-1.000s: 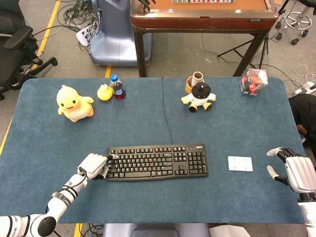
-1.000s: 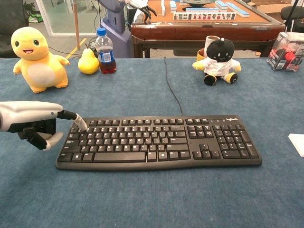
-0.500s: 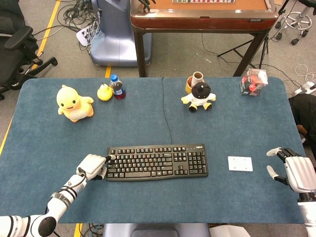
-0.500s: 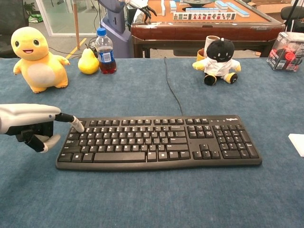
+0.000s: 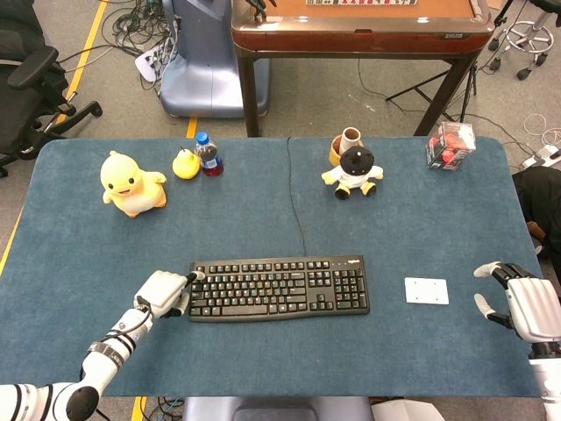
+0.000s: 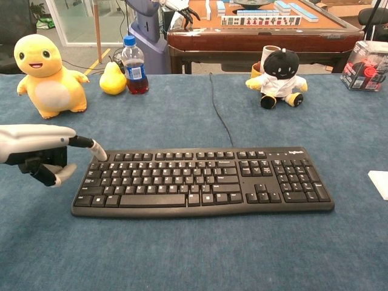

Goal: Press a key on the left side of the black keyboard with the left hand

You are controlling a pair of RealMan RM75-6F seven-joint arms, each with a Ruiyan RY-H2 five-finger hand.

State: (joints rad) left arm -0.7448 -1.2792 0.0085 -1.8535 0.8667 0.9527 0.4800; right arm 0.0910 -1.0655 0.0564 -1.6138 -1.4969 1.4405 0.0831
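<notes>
Blue felt covers the table (image 5: pixel 105 263), and the black keyboard (image 5: pixel 279 288) lies at its near middle, cable running to the far edge. The left hand (image 6: pixel 37 151) sits level at the keyboard's left end, one finger stretched out with its tip over the top-left corner keys, the rest curled under and holding nothing. The right hand (image 5: pixel 524 303) rests well apart at the right edge, fingers spread and empty.

Blue-covered table (image 5: pixel 263 342) carries the black keyboard (image 5: pixel 279 288) just right of the left hand's fingers (image 5: pixel 188 279) (white card (image 5: pixel 426 290) nearer the right hand's fingers (image 5: pixel 487 270)); plush duck (image 5: pixel 130 183), bottle (image 5: pixel 208 154), dark doll (image 5: pixel 354 171) beyond.
</notes>
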